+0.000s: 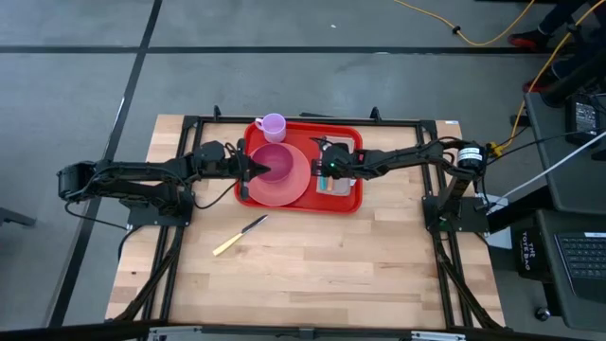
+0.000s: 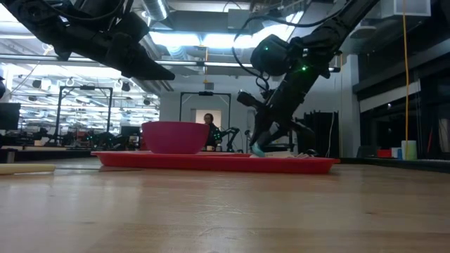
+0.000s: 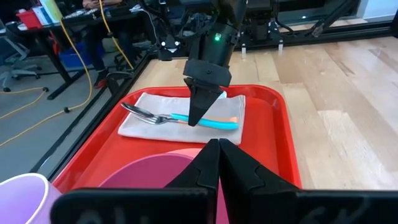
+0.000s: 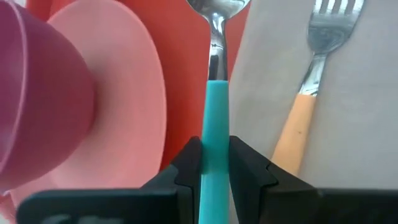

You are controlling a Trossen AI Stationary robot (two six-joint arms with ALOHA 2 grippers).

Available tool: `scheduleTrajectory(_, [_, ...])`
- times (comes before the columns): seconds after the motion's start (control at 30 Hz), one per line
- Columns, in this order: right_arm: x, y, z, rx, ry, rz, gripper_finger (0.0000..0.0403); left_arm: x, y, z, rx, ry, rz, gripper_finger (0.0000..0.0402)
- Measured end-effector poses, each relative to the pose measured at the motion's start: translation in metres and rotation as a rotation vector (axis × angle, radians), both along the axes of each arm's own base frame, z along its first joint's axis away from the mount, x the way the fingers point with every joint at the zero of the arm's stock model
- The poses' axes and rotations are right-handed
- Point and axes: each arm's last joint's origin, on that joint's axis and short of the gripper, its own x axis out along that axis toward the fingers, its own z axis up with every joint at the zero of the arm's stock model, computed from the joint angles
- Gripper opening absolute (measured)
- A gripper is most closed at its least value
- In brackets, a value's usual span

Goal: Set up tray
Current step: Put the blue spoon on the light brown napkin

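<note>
The red tray lies at the table's far edge, midway across. It carries a pink plate with a magenta bowl on it, a purple cup in its far left corner, and a pale napkin on its right side. An orange-handled fork lies on the napkin. My right gripper is down at the napkin, shut on a teal-handled spoon. My left gripper hangs shut above the bowl, touching nothing. My right gripper pinches the spoon's teal handle between its two fingers, which lie along the handle. It comes from above, slanting down from the table's right. The spoon lies level along the napkin's edge, its metal bowl over the red tray.
A yellow-handled knife lies on the bare wood nearer than the tray, toward the left. Dark frame rails run along the table's left, right and far sides. Open wood stretches across the near half of the table.
</note>
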Motion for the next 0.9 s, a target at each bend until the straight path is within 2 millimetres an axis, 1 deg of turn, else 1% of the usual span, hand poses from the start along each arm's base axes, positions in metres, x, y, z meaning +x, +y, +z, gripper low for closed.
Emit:
scheduleTrajectory(0.3, [-0.0046, 0.0005, -0.003, -0.013, 0.064, -0.014, 0.006, 0.0, 0.0, 0.0, -0.003, -0.001, 0.001, 0.0006])
scheduleTrajectory(0.57, [-0.0037, -0.0004, -0.0022, -0.024, 0.052, -0.019, 0.006, 0.0, 0.0, 0.0, -0.003, -0.001, 0.001, 0.0006])
scheduleTrajectory(0.9, [-0.0043, -0.0025, -0.0025, 0.006, 0.044, -0.01, 0.006, 0.0, 0.0, 0.0, -0.003, 0.0, 0.001, 0.0004])
